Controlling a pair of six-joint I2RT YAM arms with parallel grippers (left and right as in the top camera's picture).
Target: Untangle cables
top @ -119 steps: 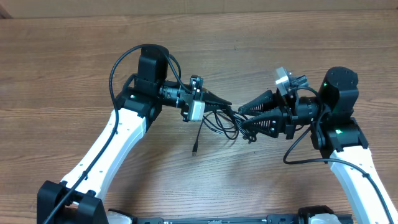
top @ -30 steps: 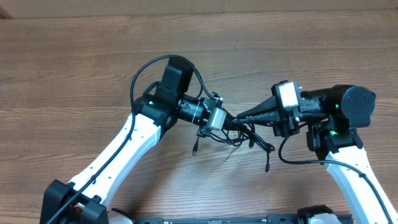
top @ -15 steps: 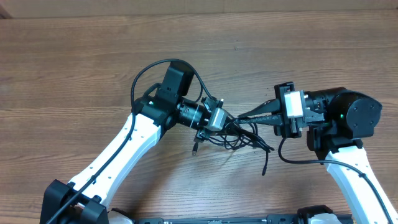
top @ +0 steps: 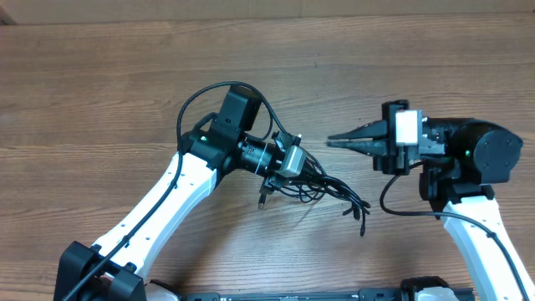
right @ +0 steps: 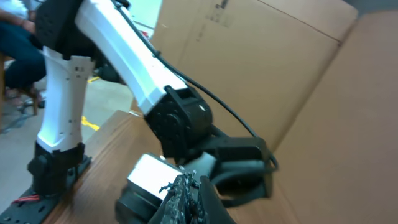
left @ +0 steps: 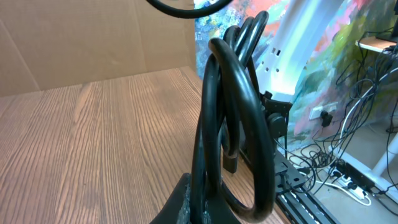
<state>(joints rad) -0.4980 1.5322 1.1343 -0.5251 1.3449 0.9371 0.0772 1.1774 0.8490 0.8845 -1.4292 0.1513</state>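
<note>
Overhead view. Two white and black robot arms, two tools, and one tangled bunch of thin black cables (top: pixel 334 191) on the brown wood-grain worktop (top: pixel 100 92). The number of cords in the bunch cannot be fixed; several loops overlap.

The left tool (top: pixel 316 171) is closed narrow on the bunch at its near end. From the tips the bunch runs on, its long axis along the tool's line and slanting toward the arm bases. Several small plug ends fan out at the far end. One further plug end hangs back beside the left tool's body.

The right tool (top: pixel 332 140) has its jaws together and nothing between them. Its tips point at the left tool, and the cables lie apart from them, off to one side.

Left wrist view. The left tool (left: pixel 193 202) clamps the cables (left: pixel 239 106) at the bottom edge. About three thick-looking loops rise upright from the grip, above the worktop (left: pixel 93 137).

Right wrist view. The right tool (right: pixel 186 199) is closed and empty, aimed at the left arm (right: pixel 124 50). The cables cannot be made out here.
</note>
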